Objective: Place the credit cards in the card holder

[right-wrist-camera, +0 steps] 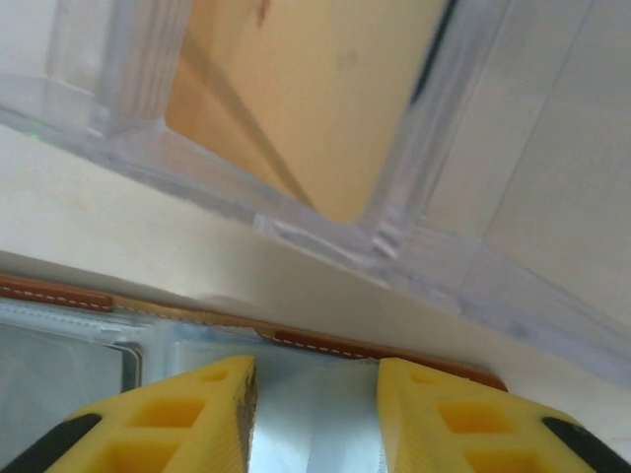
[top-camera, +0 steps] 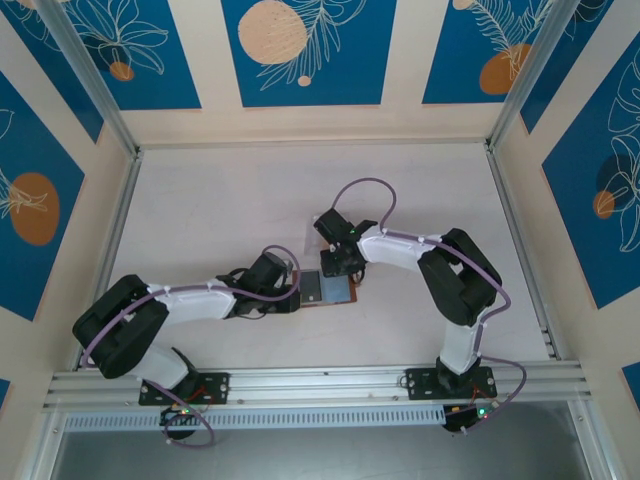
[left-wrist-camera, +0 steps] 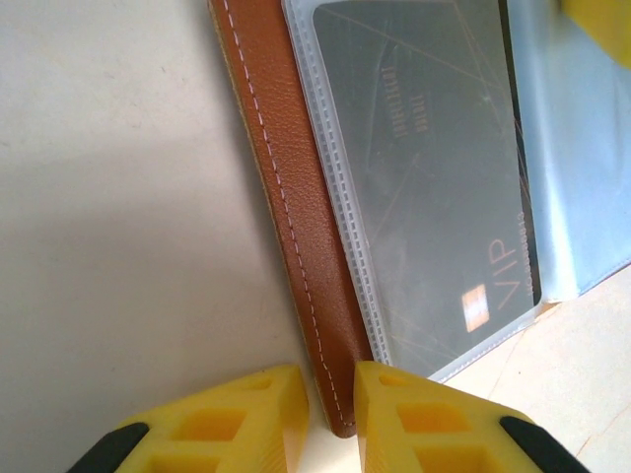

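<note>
The 1 word that can be read is "VIP", in thin pale capitals on the dark card. It shows in the left wrist view through the clear sleeve of the card holder. The word runs along the card's long side, near a corner. Just beside it sits a small orange square mark, with nothing legible in it. Farther along the same card stand 2 short rows of fine print, too small and blurred to read.
</note>
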Controlling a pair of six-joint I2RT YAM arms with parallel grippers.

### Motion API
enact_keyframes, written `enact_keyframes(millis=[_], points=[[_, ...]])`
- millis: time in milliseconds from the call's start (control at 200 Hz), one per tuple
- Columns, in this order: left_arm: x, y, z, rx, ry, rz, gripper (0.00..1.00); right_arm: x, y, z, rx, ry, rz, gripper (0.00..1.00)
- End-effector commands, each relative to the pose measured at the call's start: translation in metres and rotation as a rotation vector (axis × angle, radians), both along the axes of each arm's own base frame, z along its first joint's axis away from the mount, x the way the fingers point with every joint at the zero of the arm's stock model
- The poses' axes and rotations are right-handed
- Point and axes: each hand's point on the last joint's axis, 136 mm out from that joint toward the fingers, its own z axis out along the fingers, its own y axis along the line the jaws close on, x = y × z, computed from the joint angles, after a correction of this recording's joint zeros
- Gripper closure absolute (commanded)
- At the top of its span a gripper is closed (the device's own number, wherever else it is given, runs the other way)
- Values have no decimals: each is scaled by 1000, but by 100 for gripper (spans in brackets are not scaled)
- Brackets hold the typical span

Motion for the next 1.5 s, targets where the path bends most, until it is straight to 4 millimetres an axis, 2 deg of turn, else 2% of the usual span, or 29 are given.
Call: enact_keyframes(millis=[0,135,280,550,730,825,905,1025,1130,1315,1496], points=[[-32,33,-41,159,136,-4,76,-6,0,-15,-52,14,23,66],[-33,33,-42,160,138,-6,77,-14,-3,-22,-80,25,25,82],[-32,32,-41,158,134,-7,77,-13,-1,-14,-73,13,28,100],[-32,30,-45,161,141,-17,77,-9,20,34,-35,-38,75,100],[-33,29,-50,159,149,-20,77,-17,45,45,28,45,103,100],[-32,28,-50,154,148,-17,77,-23,58,38,87,121,82,88],[-32,28,-49,154,145,-16,77,-26,69,28,153,182,64,83],[-33,29,-48,155,145,-16,77,-31,81,19,238,231,64,79],[-34,31,-48,157,143,-16,77,-33,84,15,272,250,63,77],[-35,32,-48,157,141,-10,77,-34,91,20,339,259,86,68],[-35,36,-44,166,135,-3,76,-34,106,43,453,243,151,59]])
